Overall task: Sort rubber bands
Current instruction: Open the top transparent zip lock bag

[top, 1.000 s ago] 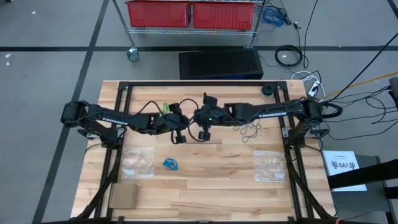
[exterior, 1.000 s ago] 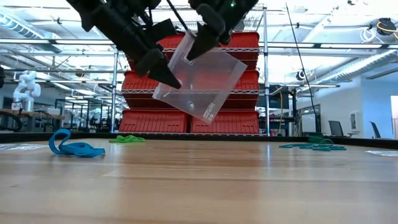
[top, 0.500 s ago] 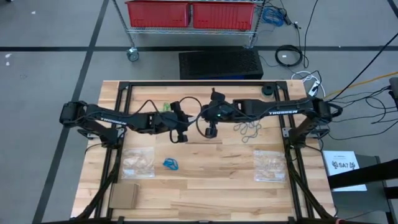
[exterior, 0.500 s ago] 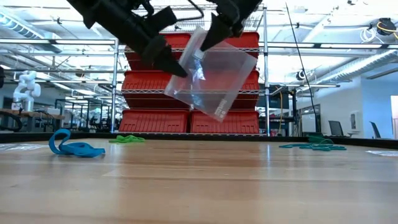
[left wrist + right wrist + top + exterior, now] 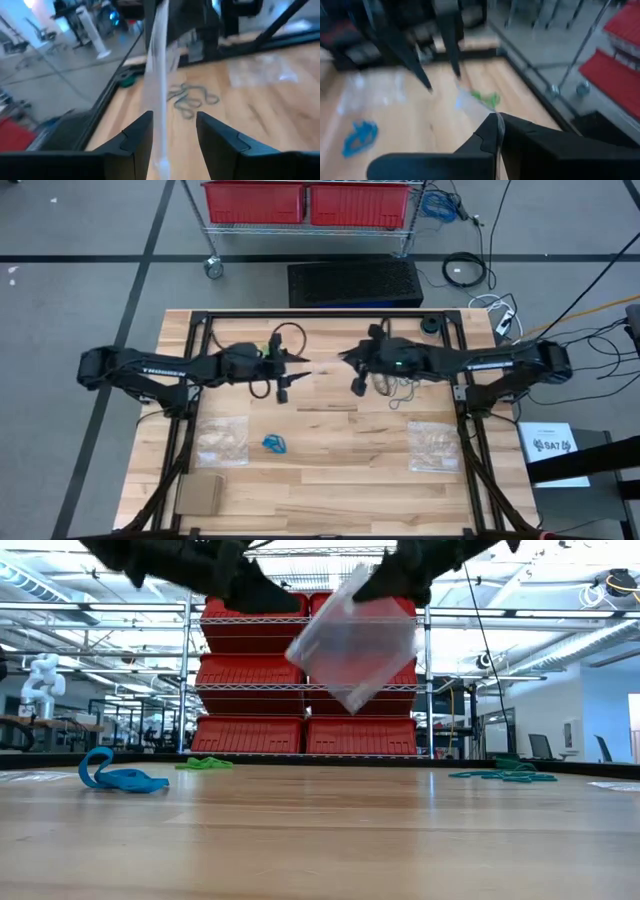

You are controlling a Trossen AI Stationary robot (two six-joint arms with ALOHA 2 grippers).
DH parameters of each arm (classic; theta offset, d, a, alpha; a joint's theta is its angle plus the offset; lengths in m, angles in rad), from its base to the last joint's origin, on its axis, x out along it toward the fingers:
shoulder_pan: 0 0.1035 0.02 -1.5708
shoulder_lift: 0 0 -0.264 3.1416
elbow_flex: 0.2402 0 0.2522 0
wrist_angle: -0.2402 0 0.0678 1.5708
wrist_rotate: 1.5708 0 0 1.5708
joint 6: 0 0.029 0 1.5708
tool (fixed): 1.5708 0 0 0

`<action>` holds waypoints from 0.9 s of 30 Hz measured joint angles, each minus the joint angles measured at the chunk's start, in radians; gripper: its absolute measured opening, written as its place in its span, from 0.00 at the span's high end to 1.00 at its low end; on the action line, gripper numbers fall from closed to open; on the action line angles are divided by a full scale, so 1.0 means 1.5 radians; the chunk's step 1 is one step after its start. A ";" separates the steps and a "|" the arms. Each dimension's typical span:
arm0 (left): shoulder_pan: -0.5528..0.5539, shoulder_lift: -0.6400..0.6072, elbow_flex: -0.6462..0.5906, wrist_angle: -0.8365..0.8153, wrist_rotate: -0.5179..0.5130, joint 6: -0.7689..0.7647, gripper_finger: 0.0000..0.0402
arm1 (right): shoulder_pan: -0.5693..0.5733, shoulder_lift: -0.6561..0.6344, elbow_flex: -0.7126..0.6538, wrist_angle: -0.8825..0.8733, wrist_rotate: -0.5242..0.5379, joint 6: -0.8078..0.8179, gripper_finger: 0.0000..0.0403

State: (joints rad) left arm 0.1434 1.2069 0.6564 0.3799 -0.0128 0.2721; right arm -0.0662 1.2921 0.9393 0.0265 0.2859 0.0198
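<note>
On the left arm, white lettering too small to read

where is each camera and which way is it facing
High view: above the table, looking straight down; both arms show, left gripper and right gripper apart over the middle.
Low view: at table-top height, looking level toward red bins; both arms enter from above, a clear bag hanging from the right one.
Left wrist: looks past its open fingers at the bag's edge and grey bands.
Right wrist: looks past its shut fingers at the blue bands and green bands.
Shared: blue bands show in high, low and right wrist views.
</note>
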 joint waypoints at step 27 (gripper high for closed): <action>0.051 0.103 -0.106 0.497 0.040 0.095 0.61 | 0.007 -0.044 -0.057 0.285 0.032 0.040 1.00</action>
State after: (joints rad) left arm 0.2193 1.3609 0.4969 1.1248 0.0479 0.4148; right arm -0.0561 1.2269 0.8539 0.4545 0.3336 0.0797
